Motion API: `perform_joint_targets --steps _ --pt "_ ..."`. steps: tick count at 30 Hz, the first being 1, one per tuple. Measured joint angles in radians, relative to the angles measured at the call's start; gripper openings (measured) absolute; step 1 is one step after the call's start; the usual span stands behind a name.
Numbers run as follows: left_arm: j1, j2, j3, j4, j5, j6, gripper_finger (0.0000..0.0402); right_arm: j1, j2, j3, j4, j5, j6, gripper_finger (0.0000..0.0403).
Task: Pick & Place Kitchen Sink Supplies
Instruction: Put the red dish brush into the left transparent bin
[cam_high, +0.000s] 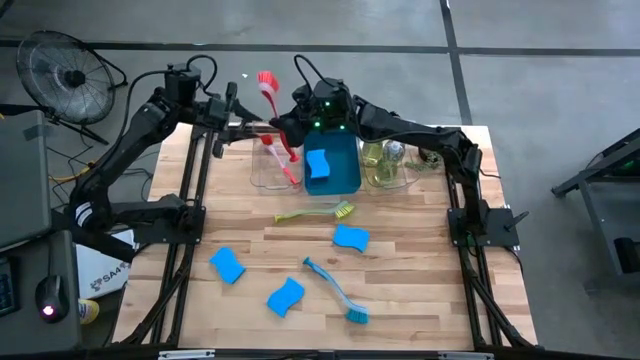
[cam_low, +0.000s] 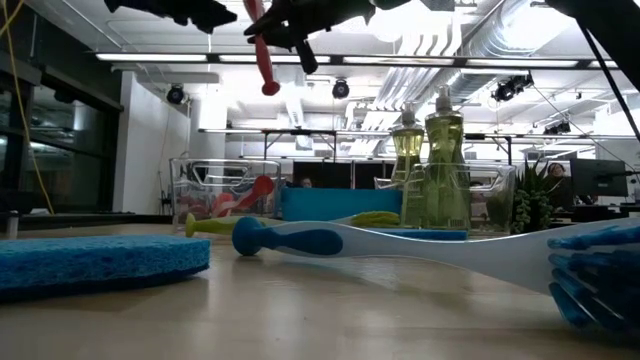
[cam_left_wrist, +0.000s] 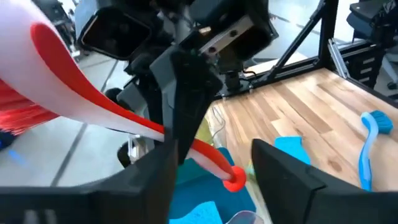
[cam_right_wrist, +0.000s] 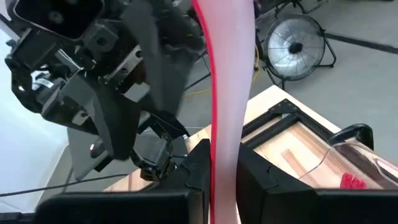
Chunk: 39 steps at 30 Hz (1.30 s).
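My right claw clenches the red brush high above the clear tray, while my left claw stands released beside its handle. If the right grip is weak, I think the brush can swing and fall beside the tray onto the tabletop.

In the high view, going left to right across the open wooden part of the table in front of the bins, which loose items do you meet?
Blue sponge → second blue sponge → yellow-green brush → teal brush → third blue sponge.
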Motion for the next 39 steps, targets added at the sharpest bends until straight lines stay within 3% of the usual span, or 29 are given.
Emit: perform_joint_targets --steps 7,12,22,39 --pt "-0.006 0.053 0.0 0.04 -0.062 -0.099 0.0251 0.016 -0.005 0.0 0.009 0.0 -0.047 0.0037" --pt "-0.018 0.097 0.0 0.089 -0.066 -0.169 0.0252 0.02 -0.005 0.0 0.035 -0.001 -0.07 0.0037" --pt "-0.047 0.14 0.0 0.153 0.041 -0.257 0.0253 0.019 -0.005 0.0 0.103 0.011 -0.122 0.0037" --pt "-0.066 0.138 0.0 0.318 0.049 -0.437 0.0253 0.013 -0.005 0.0 0.245 0.035 -0.166 0.0037"
